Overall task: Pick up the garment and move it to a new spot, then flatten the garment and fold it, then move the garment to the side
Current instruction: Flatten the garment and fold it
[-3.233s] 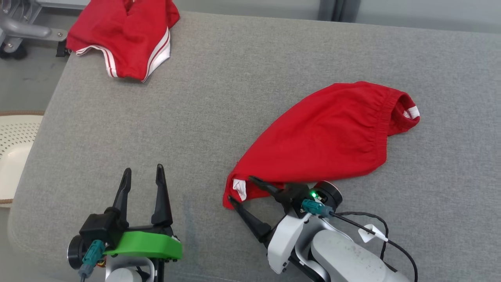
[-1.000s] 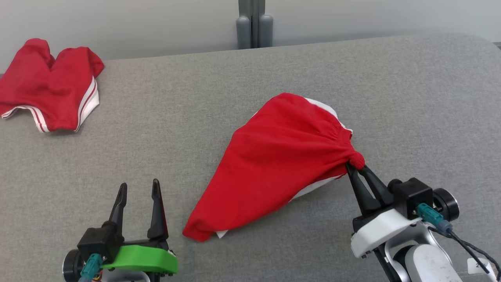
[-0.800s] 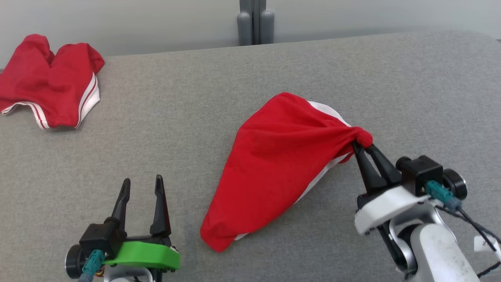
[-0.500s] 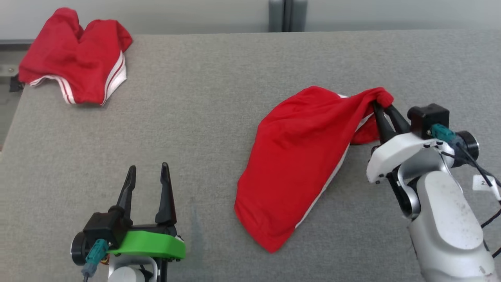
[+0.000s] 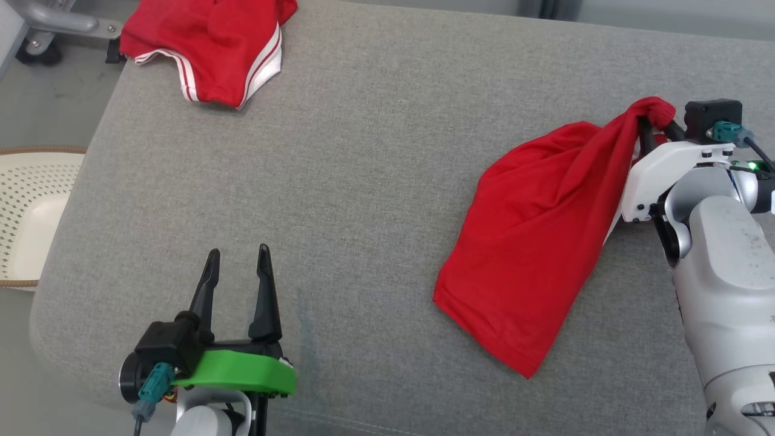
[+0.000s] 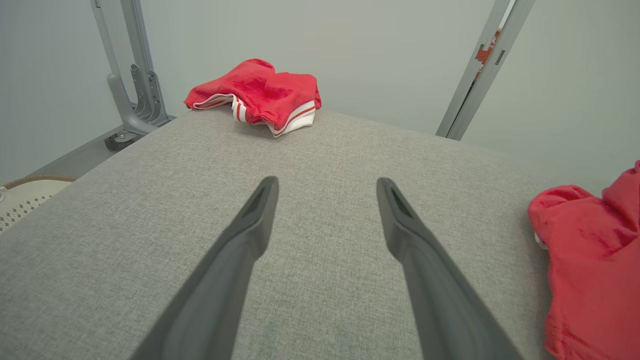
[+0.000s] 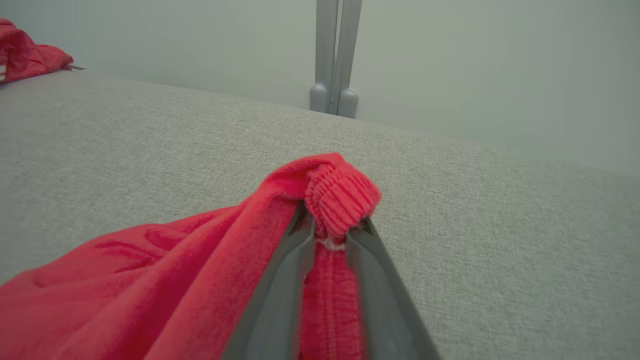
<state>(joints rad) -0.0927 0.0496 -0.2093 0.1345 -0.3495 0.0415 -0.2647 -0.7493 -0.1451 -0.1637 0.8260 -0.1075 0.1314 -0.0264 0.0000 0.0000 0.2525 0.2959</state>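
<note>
**Grip state.** The right gripper (image 5: 657, 124) is clamped on the red shorts (image 5: 539, 242). Its two fingers pinch the ribbed waistband (image 7: 340, 195), which bunches over the tips. The left gripper (image 5: 238, 253) hovers with its fingers spread and nothing between them.

**Position.** In the head view the shorts sit at the 3 o'clock side of the grey padded surface (image 5: 375, 181). The waistband end is raised and the hem end rests on the pad.

**Governing relation.** The long axis runs from the grip at 1 o'clock down to the free hem at 7 o'clock, so the cloth trails toward the robot. That hem lies between 3 and 4 o'clock from the left gripper, well apart from it. The right arm is therefore the nearer one – judged best placed to set the shorts down and spread them.
</note>
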